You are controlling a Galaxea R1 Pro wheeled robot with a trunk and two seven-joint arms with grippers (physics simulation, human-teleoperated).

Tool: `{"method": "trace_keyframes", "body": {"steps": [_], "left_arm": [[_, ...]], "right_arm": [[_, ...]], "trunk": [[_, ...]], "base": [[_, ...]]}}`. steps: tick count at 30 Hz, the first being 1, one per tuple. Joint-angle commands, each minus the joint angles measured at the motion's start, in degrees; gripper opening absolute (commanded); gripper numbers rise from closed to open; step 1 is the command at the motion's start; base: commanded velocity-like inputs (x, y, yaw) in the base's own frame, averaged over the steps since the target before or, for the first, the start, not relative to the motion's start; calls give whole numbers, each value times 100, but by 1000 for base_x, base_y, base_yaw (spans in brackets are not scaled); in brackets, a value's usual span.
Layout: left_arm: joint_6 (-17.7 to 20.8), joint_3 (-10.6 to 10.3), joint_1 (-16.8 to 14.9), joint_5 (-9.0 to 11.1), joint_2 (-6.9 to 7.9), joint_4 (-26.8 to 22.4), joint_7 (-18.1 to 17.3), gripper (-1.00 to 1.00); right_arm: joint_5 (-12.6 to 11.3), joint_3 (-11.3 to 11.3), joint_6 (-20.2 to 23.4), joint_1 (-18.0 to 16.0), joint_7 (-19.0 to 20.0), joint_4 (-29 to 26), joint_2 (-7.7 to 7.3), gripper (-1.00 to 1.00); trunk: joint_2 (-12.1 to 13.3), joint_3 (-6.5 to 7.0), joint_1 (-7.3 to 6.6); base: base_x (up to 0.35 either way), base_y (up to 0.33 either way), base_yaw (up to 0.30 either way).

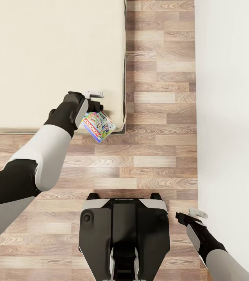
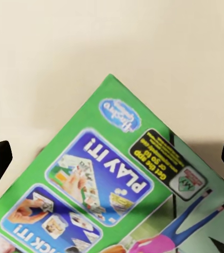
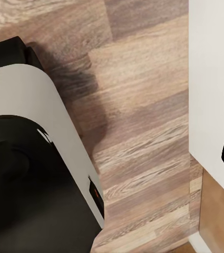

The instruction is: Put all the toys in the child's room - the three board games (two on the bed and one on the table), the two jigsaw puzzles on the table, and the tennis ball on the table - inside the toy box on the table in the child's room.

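your left tool (image 1: pixel 95 102) is open above a board game (image 1: pixel 99 125), which rests on the bed (image 1: pixel 42 58) corner, jutting over the edge, not held. your right tool (image 1: pixel 187 216) idles low near the wall; i cannot tell its grip.

We see bright, even, soft light. The cream-beige flat-topped bed (image 1: pixel 42 58) shows no glare. A faint blurred shadow falls on the wood-plank floor (image 3: pixel 143 105). The green printed board game box (image 2: pixel 117 195) looks slightly blurred.
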Motion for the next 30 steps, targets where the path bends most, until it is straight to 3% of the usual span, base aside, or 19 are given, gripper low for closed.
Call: {"method": "trace_keyframes", "body": {"steps": [1,12,19,26,30], "left_arm": [[25,15,-1,-49,-3,-12,-11,100],[45,72,-4,-52,96,-260,11,100],[169,124,-3,-46,374,-865,11,100],[780,129,-3,12,858,-1509,-23,100],[938,150,2,29,991,-1640,-52,100]], "right_arm": [[-59,9,26,1,-22,-12,-1,100],[-59,9,23,1,-22,-12,-2,100],[-59,9,25,1,-22,-12,-7,100],[-59,9,22,1,-22,-12,-9,100],[-59,9,24,1,-22,-12,-9,100]], "trunk": [[-9,-5,4],[-9,-5,4],[-9,-5,4],[-9,-5,4],[-9,-5,4]], "base": [[0,0,0],[0,0,0],[0,0,0],[0,0,0],[0,0,0]]}}
